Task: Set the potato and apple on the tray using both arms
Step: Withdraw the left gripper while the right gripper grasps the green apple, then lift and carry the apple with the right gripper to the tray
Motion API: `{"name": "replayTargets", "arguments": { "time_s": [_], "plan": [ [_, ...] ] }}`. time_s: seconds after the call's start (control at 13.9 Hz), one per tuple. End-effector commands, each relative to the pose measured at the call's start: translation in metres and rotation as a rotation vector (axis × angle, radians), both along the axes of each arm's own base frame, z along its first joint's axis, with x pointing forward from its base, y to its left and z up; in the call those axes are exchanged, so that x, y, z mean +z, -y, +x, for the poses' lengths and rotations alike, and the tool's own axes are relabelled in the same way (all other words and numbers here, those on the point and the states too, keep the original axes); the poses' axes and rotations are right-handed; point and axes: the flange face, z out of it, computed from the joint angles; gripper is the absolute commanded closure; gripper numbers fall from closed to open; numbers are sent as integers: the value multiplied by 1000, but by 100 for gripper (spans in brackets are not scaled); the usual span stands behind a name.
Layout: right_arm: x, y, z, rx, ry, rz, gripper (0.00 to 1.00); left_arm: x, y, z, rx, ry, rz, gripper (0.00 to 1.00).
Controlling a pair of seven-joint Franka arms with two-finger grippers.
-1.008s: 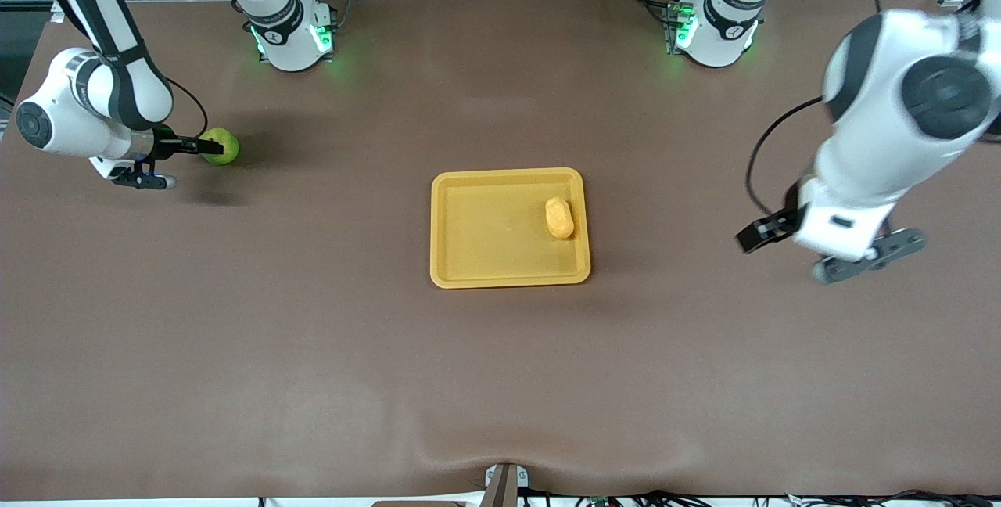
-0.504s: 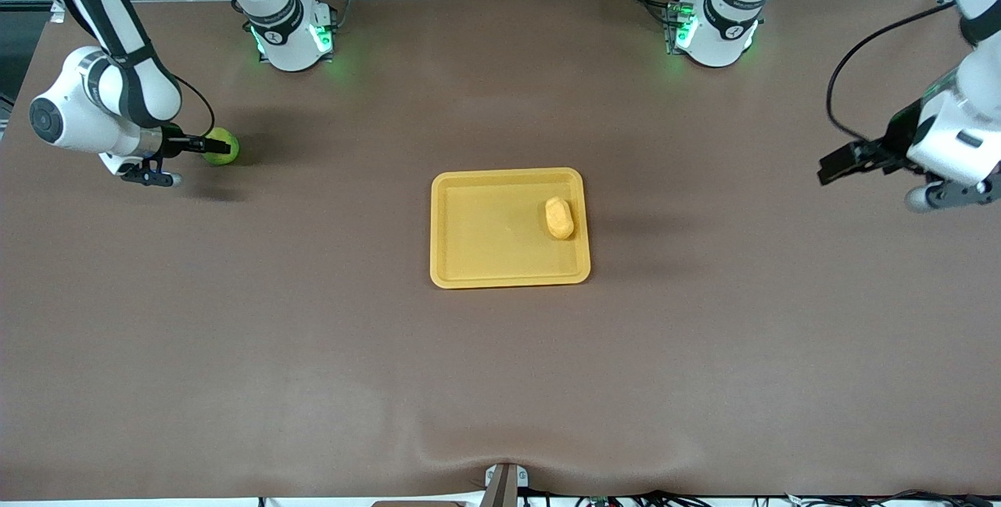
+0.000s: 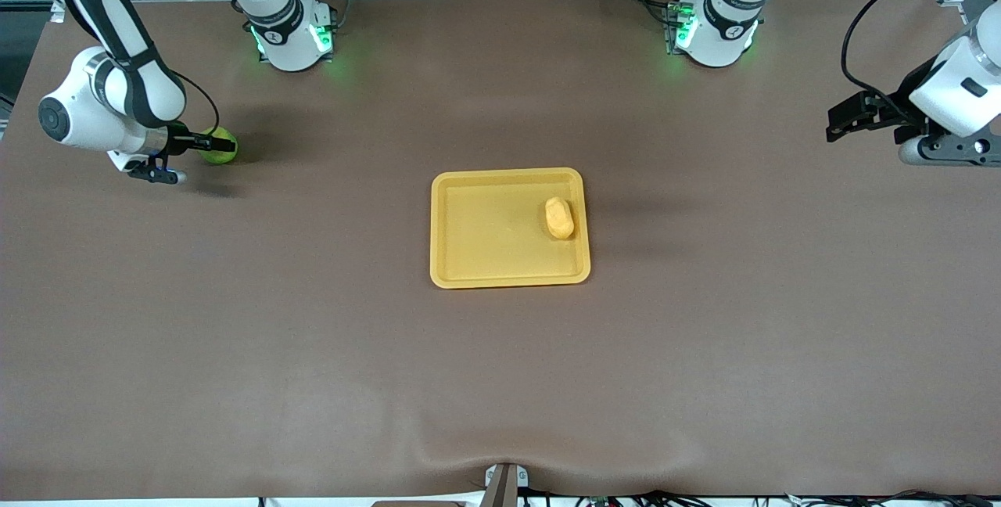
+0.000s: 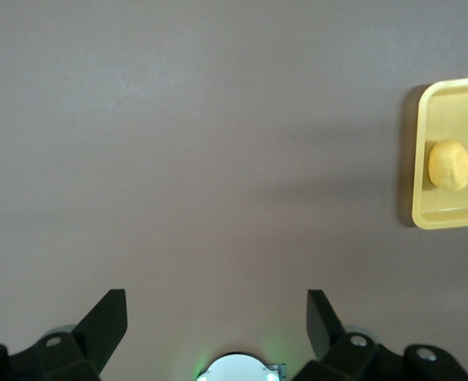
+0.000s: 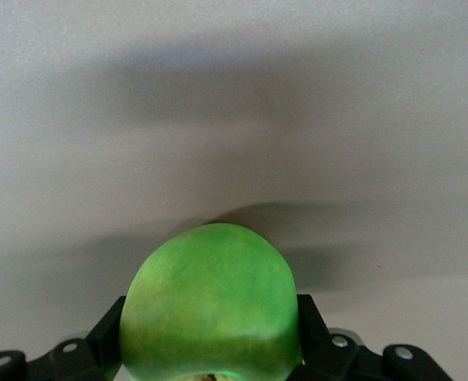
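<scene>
With the potato [image 3: 559, 217] on the tray [image 3: 469, 276], the empty, spread left gripper [image 3: 841, 120] has withdrawn while the right gripper [image 3: 223, 145] clasps the apple [image 3: 211, 153].

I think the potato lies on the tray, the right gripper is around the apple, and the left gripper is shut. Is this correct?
Not quite: the left gripper is open, its fingers spread wide with nothing between them, as the left wrist view shows. The rest holds: the potato lies on the tray, and the right gripper is around the apple.

potato [image 3: 559, 217]: in tray [image 3: 477, 264], toward left arm's end
apple [image 3: 220, 145]: on desk [image 3: 500, 382], at right gripper [image 3: 211, 145]
left gripper [image 3: 841, 125]: raised over desk
</scene>
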Motion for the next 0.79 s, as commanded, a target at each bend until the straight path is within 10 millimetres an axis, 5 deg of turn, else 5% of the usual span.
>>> {"name": "replayTargets", "arguments": {
  "time_s": [0.0, 0.5, 0.72],
  "plan": [
    [6, -5, 14, 7, -9, 27, 100, 21, 2, -3, -26, 20, -17, 0],
    [90, -32, 112, 117, -20, 60, 100, 24, 7, -6, 38, 22, -14, 0],
    [101, -46, 148, 169, -24, 63, 100, 32, -1, -5, 46, 39, -19, 0]
  ]
}}
